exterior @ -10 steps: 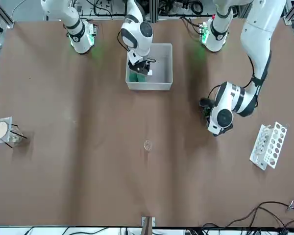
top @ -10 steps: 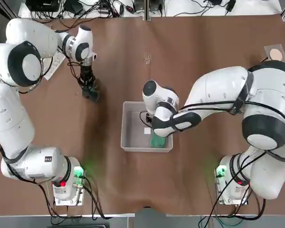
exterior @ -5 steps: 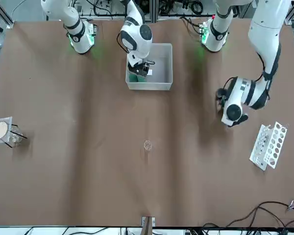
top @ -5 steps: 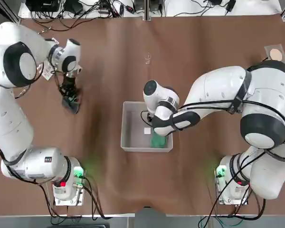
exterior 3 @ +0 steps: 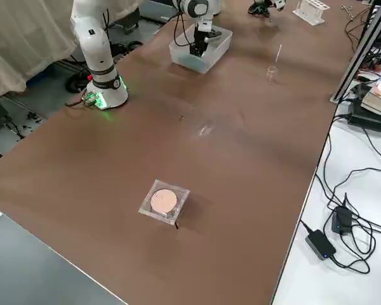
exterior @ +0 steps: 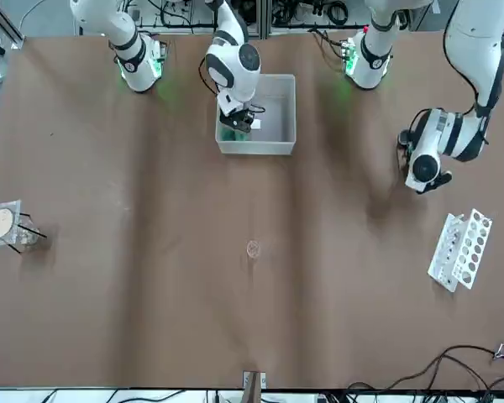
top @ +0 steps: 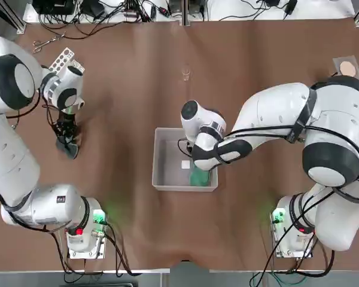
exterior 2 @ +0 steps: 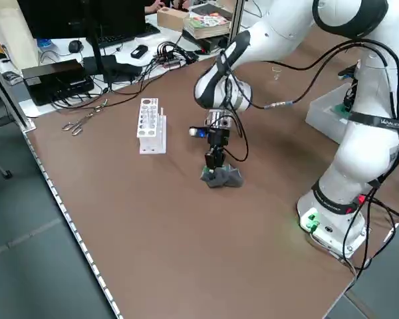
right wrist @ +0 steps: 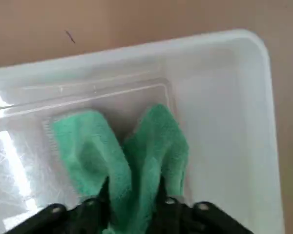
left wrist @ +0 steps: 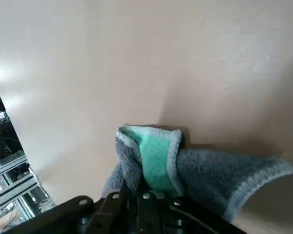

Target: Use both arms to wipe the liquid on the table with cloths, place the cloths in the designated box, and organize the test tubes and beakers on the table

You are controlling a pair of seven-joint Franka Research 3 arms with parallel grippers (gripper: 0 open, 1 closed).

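Right gripper (right wrist: 136,195) is hanging over the plastic bin, its fingers sitting either side of a bunched green cloth (right wrist: 151,161); can't tell whether they are pinching it or letting it go. The cloth is lying inside the translucent whitish bin (top: 167,161), at the edge nearest the robot and toward the right arm. A small white patch is showing in the bin beside the cloth. Left gripper (left wrist: 141,200) is pinching a dark grey cloth (left wrist: 205,170) with a green patch and pale stitched edging, fingers closed on it; it is hanging low on the robot's left side of the brown table (top: 239,215), well apart from the bin. The white perforated rack (exterior 2: 151,126) is standing near that gripper, farther from the robot, with metal scissor-like tongs (exterior 2: 85,121) lying near the rack. A small clear glass vessel (exterior 3: 272,72) is standing beyond the bin, out toward the far side. A clear square holder with a pale beige disc (exterior 3: 164,201) is sitting over on the robot's far right. Cables (top: 96,24) are tangling along the far edge.
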